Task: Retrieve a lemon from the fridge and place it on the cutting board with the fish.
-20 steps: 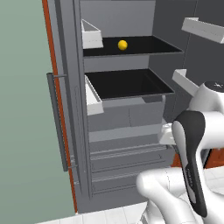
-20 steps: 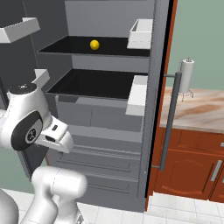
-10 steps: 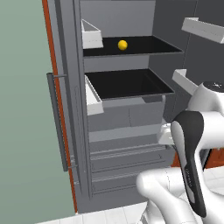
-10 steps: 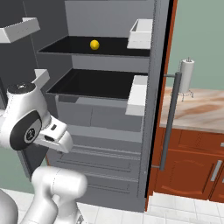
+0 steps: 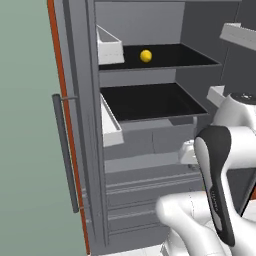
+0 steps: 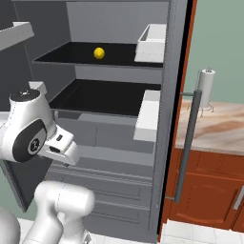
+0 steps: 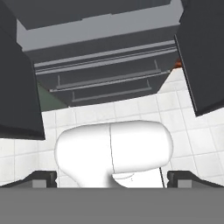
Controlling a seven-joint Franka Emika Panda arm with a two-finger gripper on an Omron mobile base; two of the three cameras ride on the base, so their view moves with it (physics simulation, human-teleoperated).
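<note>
Fridge (image 5: 150, 135) stands w/ both doors swung open; black shelves, white door bins and lower drawers all on show. Lemon (image 5: 145, 56) sits alone on the upper black shelf (image 6: 71, 56), toward the front, well apart from the arm; same lemon seen from the right base cam too (image 6: 99, 53). White bin (image 6: 151, 44) hangs on the right door just beside that shelf; another bin (image 5: 109, 46) on the left door. Arm is folded low in front of the drawers (image 7: 105, 78), hand pointing down at the tiled floor (image 7: 144, 107). Gripper (image 7: 112, 178) fingers sit wide apart at the bottom corners of the hand cam, nothing between them. Paper towel roll (image 6: 206, 88) stands on the counter (image 6: 224, 128) beyond the right door.
</note>
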